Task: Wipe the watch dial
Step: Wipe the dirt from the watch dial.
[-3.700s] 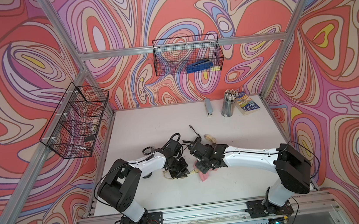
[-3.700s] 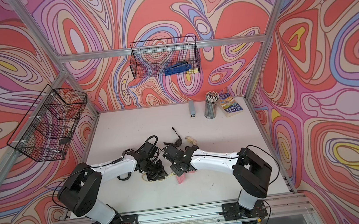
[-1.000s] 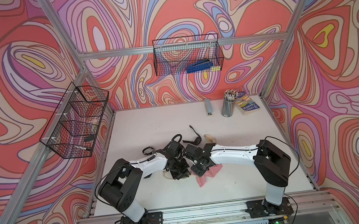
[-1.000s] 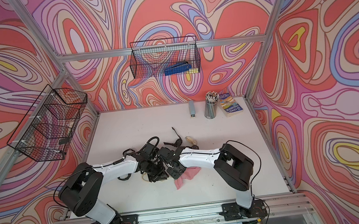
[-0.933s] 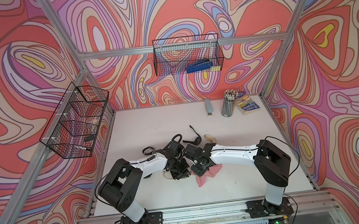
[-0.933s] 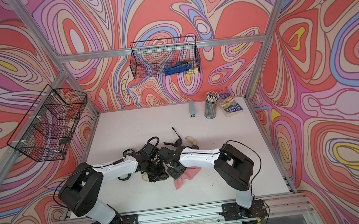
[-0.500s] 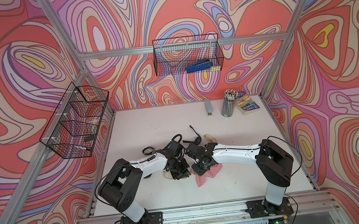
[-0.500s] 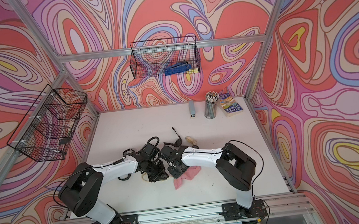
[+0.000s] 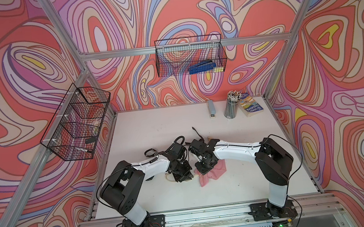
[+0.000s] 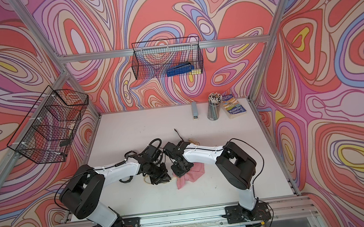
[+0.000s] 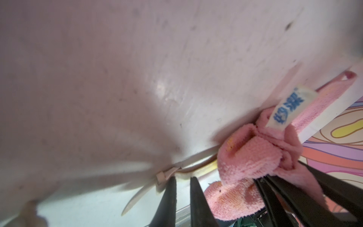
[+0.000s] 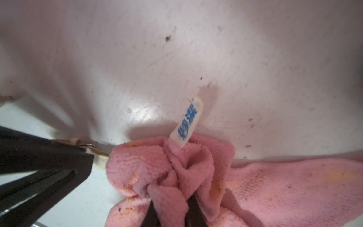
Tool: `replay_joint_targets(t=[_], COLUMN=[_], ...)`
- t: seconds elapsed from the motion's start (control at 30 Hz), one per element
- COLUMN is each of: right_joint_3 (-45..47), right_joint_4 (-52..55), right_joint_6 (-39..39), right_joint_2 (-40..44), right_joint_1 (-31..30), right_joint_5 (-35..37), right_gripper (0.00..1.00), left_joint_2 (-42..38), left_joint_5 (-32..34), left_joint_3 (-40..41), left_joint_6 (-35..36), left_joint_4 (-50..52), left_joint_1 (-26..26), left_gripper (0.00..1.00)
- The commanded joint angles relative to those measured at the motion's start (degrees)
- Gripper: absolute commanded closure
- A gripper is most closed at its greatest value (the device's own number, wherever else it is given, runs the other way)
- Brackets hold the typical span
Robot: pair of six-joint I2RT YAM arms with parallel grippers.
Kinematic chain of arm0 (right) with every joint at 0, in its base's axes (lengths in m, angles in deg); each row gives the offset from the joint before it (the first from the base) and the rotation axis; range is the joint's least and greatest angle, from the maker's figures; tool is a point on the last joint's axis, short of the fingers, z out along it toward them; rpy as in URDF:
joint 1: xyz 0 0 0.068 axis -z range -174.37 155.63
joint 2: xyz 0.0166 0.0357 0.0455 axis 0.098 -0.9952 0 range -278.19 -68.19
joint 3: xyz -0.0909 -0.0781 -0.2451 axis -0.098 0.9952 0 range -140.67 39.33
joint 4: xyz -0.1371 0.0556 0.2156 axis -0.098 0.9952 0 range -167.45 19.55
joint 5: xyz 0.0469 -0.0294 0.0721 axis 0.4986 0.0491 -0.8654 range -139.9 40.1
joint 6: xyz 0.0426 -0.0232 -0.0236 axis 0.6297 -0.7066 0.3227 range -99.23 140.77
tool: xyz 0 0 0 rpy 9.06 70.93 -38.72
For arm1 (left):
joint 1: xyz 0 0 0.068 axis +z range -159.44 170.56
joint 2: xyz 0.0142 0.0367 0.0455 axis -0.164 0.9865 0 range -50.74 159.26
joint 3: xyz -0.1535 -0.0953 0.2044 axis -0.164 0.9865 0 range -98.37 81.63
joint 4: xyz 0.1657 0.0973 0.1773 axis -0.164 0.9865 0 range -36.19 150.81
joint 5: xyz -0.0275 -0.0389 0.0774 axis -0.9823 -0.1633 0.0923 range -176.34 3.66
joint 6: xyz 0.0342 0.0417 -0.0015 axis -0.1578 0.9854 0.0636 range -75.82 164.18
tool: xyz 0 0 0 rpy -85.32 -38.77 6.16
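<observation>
Fuzzy pink terry cloth (image 12: 157, 167) on scuffed, faintly glossy tabletop (image 12: 137, 59).

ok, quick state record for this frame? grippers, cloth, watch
left gripper: slightly open, fingertips at the watch strap, low over the table
right gripper: shut on pink cloth
cloth: bunched end pressed against the strap beside the left gripper; the rest trails on the table
tag: white with blue print, sticking out of the bunch
dial: not visible, possibly under the cloth
</observation>
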Motion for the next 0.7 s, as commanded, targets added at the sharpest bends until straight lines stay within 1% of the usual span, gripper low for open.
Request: replay_joint_targets(t=[0.0, 0.1, 0.27, 0.37, 0.47, 0.53, 0.67], right_joint_3=[4.0, 4.4, 4.5, 4.2, 3.4, 1.8, -1.4], right_joint_4=[4.1, 6.2, 9.8, 10.2, 9.8, 9.3, 7.3], right_joint_6=[-2.3, -1.9, -0.5, 0.9, 1.4, 1.0, -1.2], right_joint_2=[-1.6, -0.8, -0.8, 1.4, 4.4, 5.6, 5.0], right_joint_1=[-1.1, -1.4, -1.6, 0.6, 2.8, 2.8, 0.6], right_joint_5=[4.5, 4.9, 9.9, 11.5, 11.9, 11.7, 8.0], right_gripper=[1.00, 1.00, 1.00, 1.00, 1.00, 1.00, 1.00], left_joint_2=[3.0, 3.2, 3.3, 3.3, 3.2, 3.2, 3.2], left_joint_5=[2.3, 2.2, 2.2, 2.1, 2.2, 2.2, 2.3], left_joint_3=[1.8, 1.7, 1.6, 1.7, 1.7, 1.7, 1.7], left_joint_6=[-0.6, -0.6, -0.6, -0.5, -0.5, -0.4, -0.6], left_joint_4=[1.2, 1.2, 1.4, 1.3, 1.3, 1.3, 1.3], left_joint_1=[-1.3, -1.2, -1.3, -1.3, -1.3, -1.3, -1.4], left_gripper=[0.83, 0.83, 0.84, 0.84, 0.84, 0.84, 0.84])
